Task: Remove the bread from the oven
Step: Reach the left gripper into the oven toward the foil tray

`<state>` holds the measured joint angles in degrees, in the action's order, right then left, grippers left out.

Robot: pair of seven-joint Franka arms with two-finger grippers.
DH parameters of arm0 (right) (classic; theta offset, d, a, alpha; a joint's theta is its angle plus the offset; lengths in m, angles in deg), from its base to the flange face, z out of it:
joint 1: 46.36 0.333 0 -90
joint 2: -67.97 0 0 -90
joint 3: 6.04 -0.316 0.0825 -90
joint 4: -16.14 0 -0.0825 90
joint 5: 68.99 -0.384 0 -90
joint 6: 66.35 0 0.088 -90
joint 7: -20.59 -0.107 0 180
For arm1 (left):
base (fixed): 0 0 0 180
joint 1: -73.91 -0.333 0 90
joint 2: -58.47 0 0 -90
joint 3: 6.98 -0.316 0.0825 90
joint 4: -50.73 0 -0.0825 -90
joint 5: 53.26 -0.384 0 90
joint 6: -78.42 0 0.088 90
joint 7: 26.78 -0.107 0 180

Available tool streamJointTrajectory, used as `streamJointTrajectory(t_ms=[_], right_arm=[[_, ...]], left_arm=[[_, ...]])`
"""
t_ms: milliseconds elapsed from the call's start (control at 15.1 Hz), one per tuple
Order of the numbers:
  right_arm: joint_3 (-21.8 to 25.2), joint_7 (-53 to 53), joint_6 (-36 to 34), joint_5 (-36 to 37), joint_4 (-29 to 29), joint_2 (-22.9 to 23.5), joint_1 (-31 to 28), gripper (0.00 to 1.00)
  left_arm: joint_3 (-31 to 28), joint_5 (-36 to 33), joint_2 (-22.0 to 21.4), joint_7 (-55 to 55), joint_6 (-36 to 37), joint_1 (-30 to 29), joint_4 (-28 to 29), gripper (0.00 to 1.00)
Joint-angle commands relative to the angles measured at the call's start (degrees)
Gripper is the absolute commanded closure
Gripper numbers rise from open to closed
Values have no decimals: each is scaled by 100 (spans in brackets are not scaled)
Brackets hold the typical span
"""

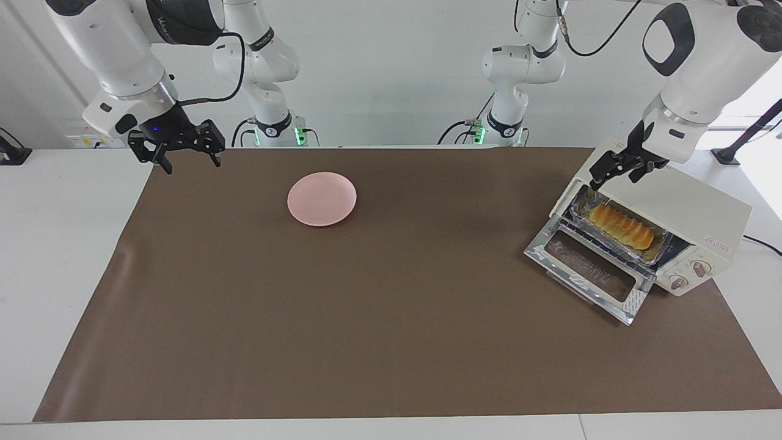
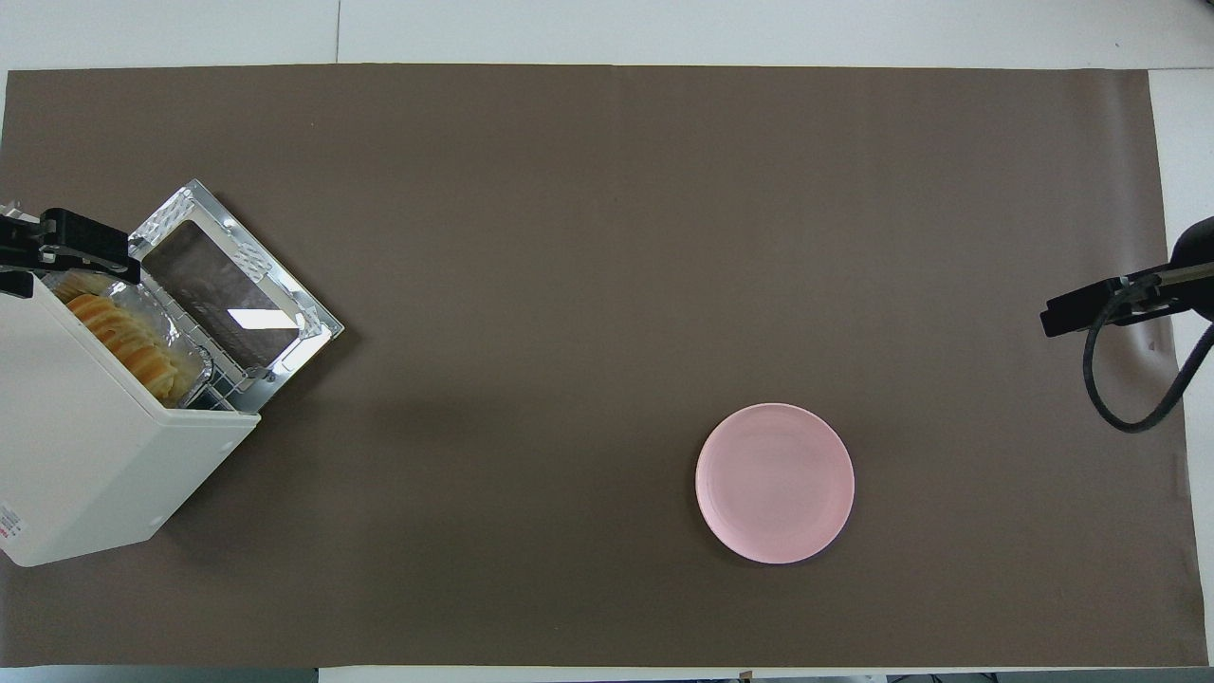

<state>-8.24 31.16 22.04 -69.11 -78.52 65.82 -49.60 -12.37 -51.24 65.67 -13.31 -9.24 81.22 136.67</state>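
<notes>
The cream-white oven (image 1: 702, 214) stands at the left arm's end of the table, with its glass door (image 1: 589, 269) dropped open. The golden ridged bread (image 1: 620, 226) lies inside in a silver foil tray (image 1: 657, 249) on the wire rack. It also shows in the overhead view (image 2: 123, 341), beside the oven's body (image 2: 95, 446) and the open door (image 2: 237, 285). My left gripper (image 1: 614, 180) hangs open and empty just above the oven's opening, over the tray's end farther from the robots. It shows in the overhead view too (image 2: 85, 249). My right gripper (image 1: 183, 156) waits open and empty above the middle of the mat's edge at the right arm's end.
A pink plate (image 1: 322, 198) sits on the brown mat (image 1: 391, 318), nearer the right arm's end; it also shows in the overhead view (image 2: 775, 483). The oven's two knobs (image 1: 689, 275) face away from the robots. The right arm's cable (image 2: 1129, 379) loops over the mat's edge.
</notes>
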Motion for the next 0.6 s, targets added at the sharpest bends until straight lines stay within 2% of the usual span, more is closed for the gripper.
streamJointTrajectory(t_ms=[0,199,399,531], right_arm=[[-17,-81,29,47,-105,-93,-10,0],[-17,-81,29,47,-105,-93,-10,0],[-17,-81,29,47,-105,-93,-10,0],[-17,-81,29,47,-105,-93,-10,0]], left_arm=[[-77,-122,877,882,21,164,-734,0],[-103,-429,1353,1499,-137,157,-938,0],[-524,-465,1722,1754,-383,244,-1088,0],[-613,-797,1733,2219,-602,358,-957,0]])
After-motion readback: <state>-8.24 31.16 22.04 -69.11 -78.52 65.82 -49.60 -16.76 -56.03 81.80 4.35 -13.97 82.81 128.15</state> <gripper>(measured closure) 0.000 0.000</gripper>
